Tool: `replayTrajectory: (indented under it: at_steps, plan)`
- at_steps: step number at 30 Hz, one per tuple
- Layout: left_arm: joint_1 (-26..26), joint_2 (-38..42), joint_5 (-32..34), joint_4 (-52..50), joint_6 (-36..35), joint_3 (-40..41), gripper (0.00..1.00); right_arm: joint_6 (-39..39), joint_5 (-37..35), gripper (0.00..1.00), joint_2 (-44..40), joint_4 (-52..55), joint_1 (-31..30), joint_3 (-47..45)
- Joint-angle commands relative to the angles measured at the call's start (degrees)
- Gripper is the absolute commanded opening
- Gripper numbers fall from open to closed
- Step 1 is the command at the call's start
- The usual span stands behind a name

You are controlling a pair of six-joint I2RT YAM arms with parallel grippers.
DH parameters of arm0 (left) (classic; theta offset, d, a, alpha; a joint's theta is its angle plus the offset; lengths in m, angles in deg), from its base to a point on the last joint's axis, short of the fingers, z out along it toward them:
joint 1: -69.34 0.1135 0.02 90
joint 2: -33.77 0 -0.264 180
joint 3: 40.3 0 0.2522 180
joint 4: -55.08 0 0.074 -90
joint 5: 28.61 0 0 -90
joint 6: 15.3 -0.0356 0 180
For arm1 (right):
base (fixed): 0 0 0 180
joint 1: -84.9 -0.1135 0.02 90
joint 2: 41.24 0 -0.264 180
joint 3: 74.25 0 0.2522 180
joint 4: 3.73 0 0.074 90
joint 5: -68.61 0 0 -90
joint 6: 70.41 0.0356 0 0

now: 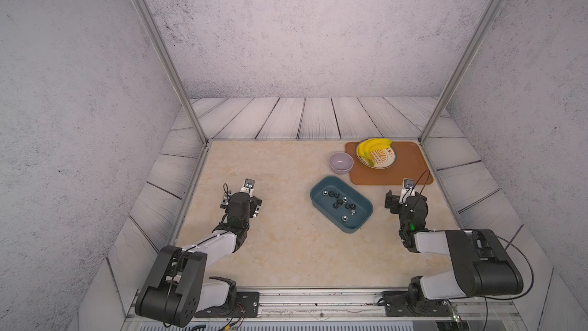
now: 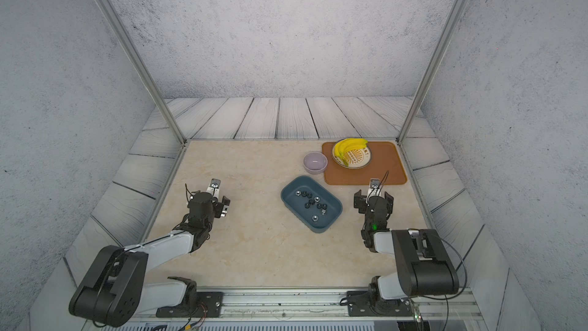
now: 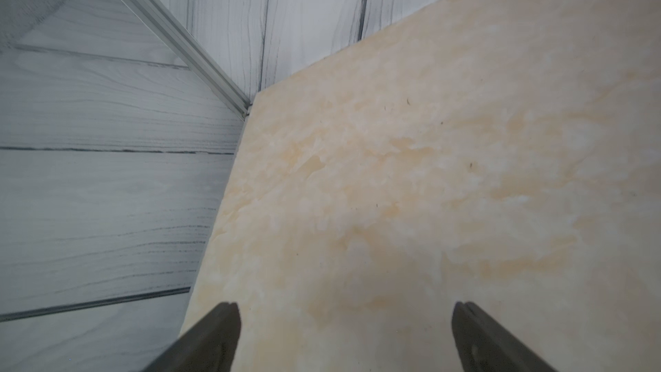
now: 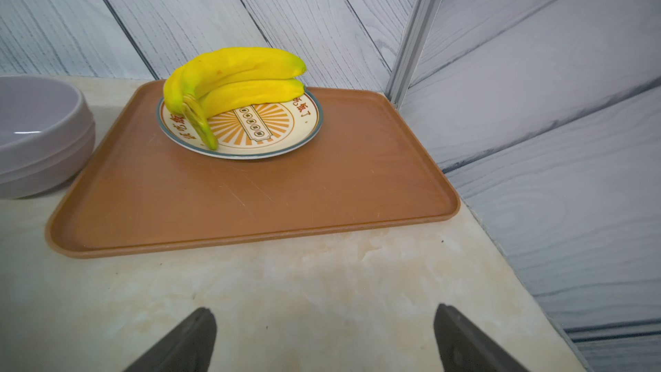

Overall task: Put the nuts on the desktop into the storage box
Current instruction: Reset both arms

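Note:
The teal storage box (image 1: 351, 228) (image 2: 320, 229) lies right of centre on the beige desktop (image 1: 286, 249). Several black and silvery nuts (image 1: 340, 202) (image 2: 310, 202) lie on its floor, and I see none on the bare desktop. My left gripper (image 1: 257, 207) (image 3: 346, 311) hangs open over the left part of the desktop, well away from the box, with only marble between its fingers. Just right of the box, my right gripper (image 1: 406, 200) (image 4: 325, 313) is open and holds nothing, facing the tray.
A lilac bowl (image 1: 341, 162) stands behind the box. An orange-brown tray (image 1: 410, 170) (image 4: 322, 191) at the back right carries a plate (image 1: 386, 159) with yellow bananas (image 4: 232, 76). Metal posts (image 1: 203, 141) rise at the desktop's back corners, with grey planks around it.

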Motion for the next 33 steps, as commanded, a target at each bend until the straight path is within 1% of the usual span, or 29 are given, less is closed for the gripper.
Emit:
replayTrajectory:
  at_steps: [1, 2, 4, 6, 7, 8, 9, 10, 11, 12, 14, 15, 17, 19, 21, 22, 24, 33]
  plan:
    - [2.7, -0.7, -7.7, 5.7, 1.2, -0.6, 0.98, 2.1, 5.2, 0.99, 6.2, -15.2, 0.4, -1.5]
    - [3.7, -1.2, -10.1, 6.2, 1.5, -1.0, 0.98, 2.4, 4.8, 0.99, 5.4, -14.3, 0.4, -1.6]
    - [5.0, -1.8, -13.7, 2.5, 1.8, -3.0, 0.98, 2.5, 4.7, 0.99, 3.2, -8.2, 0.4, -0.1]
    - [5.8, -2.4, -16.2, 1.2, 2.4, -4.1, 0.98, 2.3, 5.6, 0.99, 3.5, -3.8, 0.4, 2.5]
    - [6.7, -2.5, -18.5, 1.9, 3.7, -4.2, 0.98, 1.9, 6.3, 0.99, 4.3, -1.7, 0.4, 4.4]
    - [8.3, -3.1, -23.2, 6.8, 5.7, -2.8, 0.98, 1.5, 6.8, 0.99, 4.7, 1.9, 0.5, 6.6]
    - [9.5, -5.0, -26.7, 11.7, 6.1, -1.4, 0.98, 1.4, 7.3, 0.99, 3.9, 7.0, 0.4, 8.5]
    - [11.0, -6.8, -25.9, 14.7, 8.1, -0.4, 0.98, 1.5, 7.4, 0.99, 3.2, 11.4, 0.4, 9.9]
    - [12.5, -8.4, -26.5, 19.5, 10.1, 1.2, 0.98, 1.5, 7.4, 0.99, 2.4, 13.9, 0.4, 10.3]
    - [13.4, -9.9, -26.0, 21.7, 11.4, 1.8, 0.98, 1.5, 7.4, 0.99, 2.5, 13.9, 0.4, 10.4]
    - [14.5, -12.6, -27.5, 23.9, 12.5, 1.2, 0.98, 1.7, 7.1, 0.99, 3.8, 9.1, 0.4, 9.2]
    - [14.6, -12.8, -28.6, 22.4, 12.1, 0.2, 0.98, 1.5, 7.2, 0.99, 4.5, 6.5, 0.4, 8.5]
    - [14.8, -11.7, -30.0, 14.6, 11.0, -2.7, 0.98, 1.6, 7.1, 0.99, 3.8, 8.9, 0.4, 9.1]
    - [15.8, -13.0, -32.0, 16.7, 11.8, -2.7, 0.98, 1.6, 7.1, 0.99, 3.6, 9.8, 0.3, 9.3]
    - [17.2, -12.7, -31.1, 14.1, 13.7, -3.6, 0.98, 1.6, 7.1, 0.99, 4.2, 7.5, 0.4, 8.7]
    - [17.5, -13.1, -31.1, 14.3, 14.1, -3.9, 0.98, 1.5, 7.2, 0.99, 4.5, 6.6, 0.4, 8.5]
    - [17.4, -12.8, -30.9, 13.7, 14.0, -4.1, 0.98, 1.6, 7.1, 0.99, 4.0, 8.2, 0.4, 8.9]
    - [17.0, -12.7, -29.6, 13.4, 14.1, -4.1, 0.98, 1.5, 7.2, 0.99, 4.2, 7.3, 0.4, 8.6]
